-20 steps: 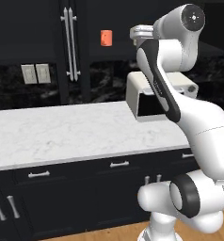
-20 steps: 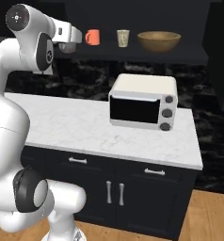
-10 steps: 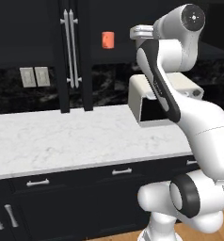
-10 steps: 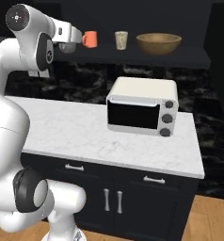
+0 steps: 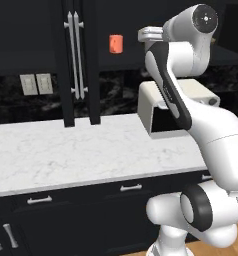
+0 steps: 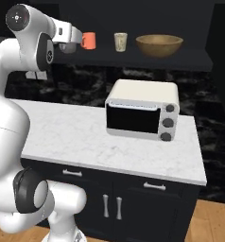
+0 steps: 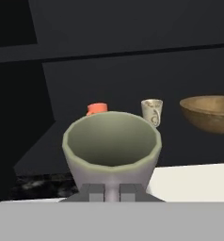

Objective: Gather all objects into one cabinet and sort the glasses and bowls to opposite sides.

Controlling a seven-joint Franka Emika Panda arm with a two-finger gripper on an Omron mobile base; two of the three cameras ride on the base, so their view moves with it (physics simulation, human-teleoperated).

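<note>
My gripper [image 7: 112, 192] is shut on a pale cream-beige cup [image 7: 111, 146], held upright by its handle in front of the black upper cabinet's dark inner shelf [image 6: 133, 59]. On that shelf stand an orange-red cup [image 7: 97, 108], a second cream-beige cup [image 7: 152, 111] and the wide brown wooden bowl [image 7: 210, 113], in that order from left to right. From the right base, the gripper [image 6: 69, 46] sits just left of the orange-red cup [image 6: 88, 41], with the cream cup [image 6: 120, 41] and the bowl [image 6: 159, 45] further right. The left base view catches the orange-red cup [image 5: 115, 43] beside my hand [image 5: 150, 34].
A white toaster oven [image 6: 140, 113] stands on the marble counter [image 6: 62, 137] below the shelf. An open tall cabinet door with silver bar handles [image 5: 76, 60] hangs to the left of the shelf. Lower drawer cabinets [image 6: 109, 189] run under the counter.
The views have shifted slightly with the base. My gripper keeps the cream cup at shelf height just left of the orange-red cup, with little relative motion.
</note>
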